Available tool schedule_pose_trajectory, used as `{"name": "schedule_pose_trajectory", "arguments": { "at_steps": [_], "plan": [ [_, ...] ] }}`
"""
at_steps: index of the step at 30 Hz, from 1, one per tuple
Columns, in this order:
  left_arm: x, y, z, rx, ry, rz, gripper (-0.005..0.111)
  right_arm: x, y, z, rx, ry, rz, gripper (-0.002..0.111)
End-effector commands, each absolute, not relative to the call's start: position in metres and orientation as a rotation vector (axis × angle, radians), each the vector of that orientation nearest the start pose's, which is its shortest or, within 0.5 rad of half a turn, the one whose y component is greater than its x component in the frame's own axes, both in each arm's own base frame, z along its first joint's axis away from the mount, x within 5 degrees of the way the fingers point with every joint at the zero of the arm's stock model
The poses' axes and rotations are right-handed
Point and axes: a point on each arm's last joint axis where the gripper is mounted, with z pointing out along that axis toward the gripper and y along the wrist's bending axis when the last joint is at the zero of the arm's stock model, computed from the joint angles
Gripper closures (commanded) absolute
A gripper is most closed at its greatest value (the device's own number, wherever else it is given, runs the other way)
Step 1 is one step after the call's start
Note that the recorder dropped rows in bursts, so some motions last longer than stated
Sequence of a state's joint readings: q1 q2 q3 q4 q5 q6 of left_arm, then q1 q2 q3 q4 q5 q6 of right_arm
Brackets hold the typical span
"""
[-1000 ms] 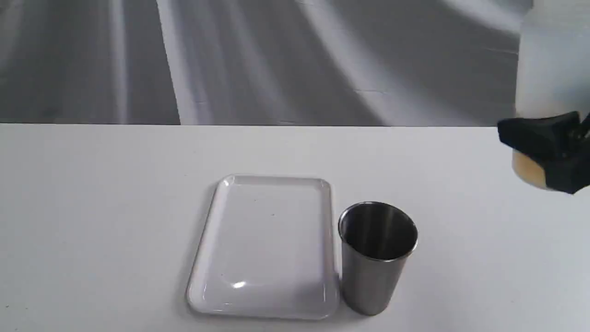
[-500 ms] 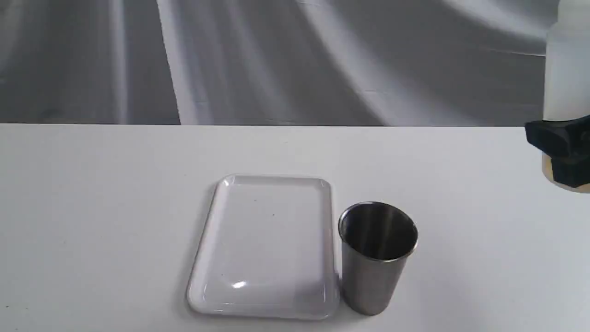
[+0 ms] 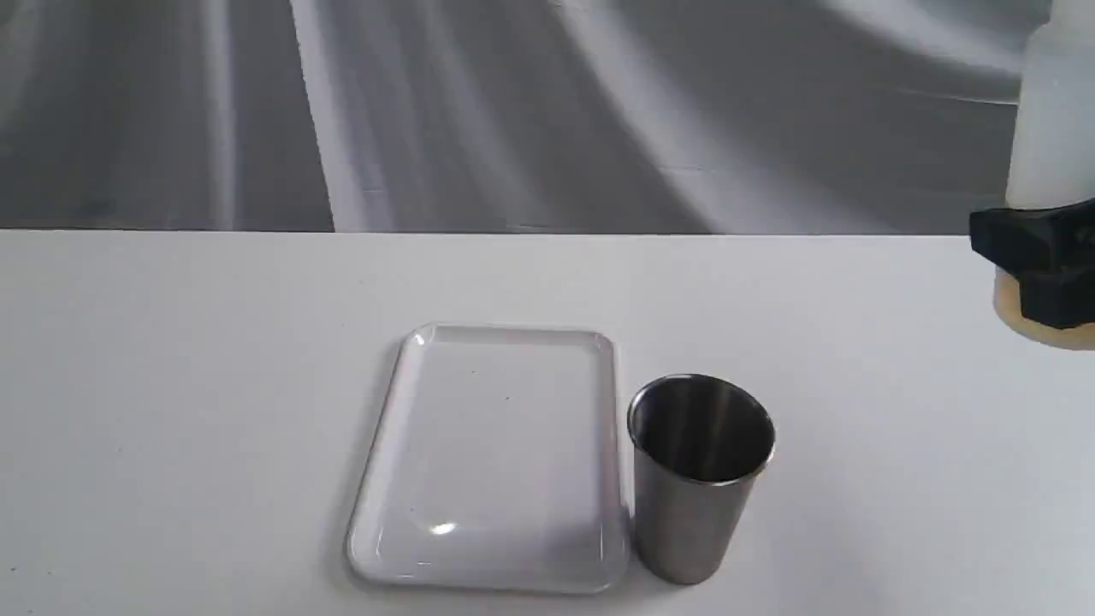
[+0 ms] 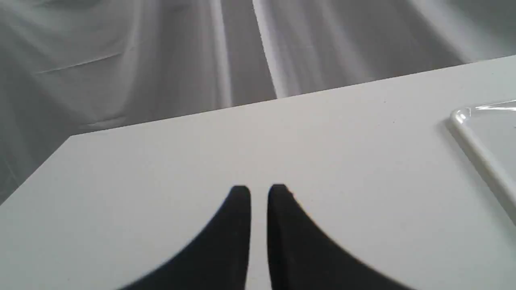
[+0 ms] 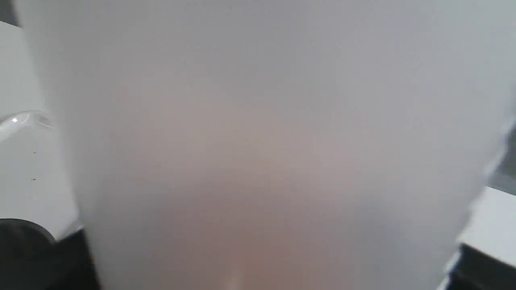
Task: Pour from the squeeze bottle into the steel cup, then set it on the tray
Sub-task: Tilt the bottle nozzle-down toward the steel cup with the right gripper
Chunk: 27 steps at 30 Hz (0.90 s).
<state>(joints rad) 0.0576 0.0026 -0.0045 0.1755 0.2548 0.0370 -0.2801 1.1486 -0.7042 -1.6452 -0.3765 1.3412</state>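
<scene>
1. Flat rectangular glossy white plastic tray (image 3: 479, 445) lies on the white surface (image 3: 171, 385), well apart from the right jaws.
2. Translucent whitish plastic squeeze bottle (image 3: 1054, 128) stands upright, clamped low between the right jaws. It is likely light and soft-walled, so grip it gently.
3. Brushed-steel cup (image 3: 693, 513) stands between the tray and the right jaws.
4. Left jaws are nearly together and empty.

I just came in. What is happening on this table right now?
The right pincer grips the squeeze bottle low on its body, upright, at the far right of the exterior view, well away from the steel cup. Amber liquid sits in the bottle's bottom. The cup stands on the table just right of the tray, which has nothing on it. The left pincer hovers over bare table, jaws close together, holding nothing. Pouring has not yet begun.
</scene>
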Motion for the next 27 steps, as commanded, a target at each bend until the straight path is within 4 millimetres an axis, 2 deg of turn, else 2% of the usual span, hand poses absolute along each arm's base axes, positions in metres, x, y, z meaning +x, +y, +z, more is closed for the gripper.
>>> {"name": "schedule_pose_trajectory", "arguments": {
  "at_steps": [1,5,11,19,23,27],
  "plan": [
    [0.055,0.007,0.192,0.090,1.722,0.228,0.098,0.238,-0.033,0.303,-0.262,1.886,-0.020,0.108],
    [0.055,0.007,0.192,0.090,1.722,0.228,0.098,0.232,-0.027,0.311,-0.284,1.853,-0.024,0.108],
    [0.055,0.007,0.192,0.092,1.722,0.229,0.098,0.215,-0.017,0.333,-0.303,1.758,-0.057,0.108],
    [0.055,0.007,0.192,0.092,1.722,0.229,0.098,0.197,-0.014,0.350,-0.298,1.677,-0.110,0.108],
    [0.055,0.007,0.192,0.090,1.722,0.228,0.098,0.195,-0.016,0.345,-0.291,1.695,-0.139,0.108],
    [0.055,0.007,0.192,0.090,1.722,0.228,0.098,0.193,-0.017,0.327,-0.283,1.749,-0.156,0.108]
  ]
}}
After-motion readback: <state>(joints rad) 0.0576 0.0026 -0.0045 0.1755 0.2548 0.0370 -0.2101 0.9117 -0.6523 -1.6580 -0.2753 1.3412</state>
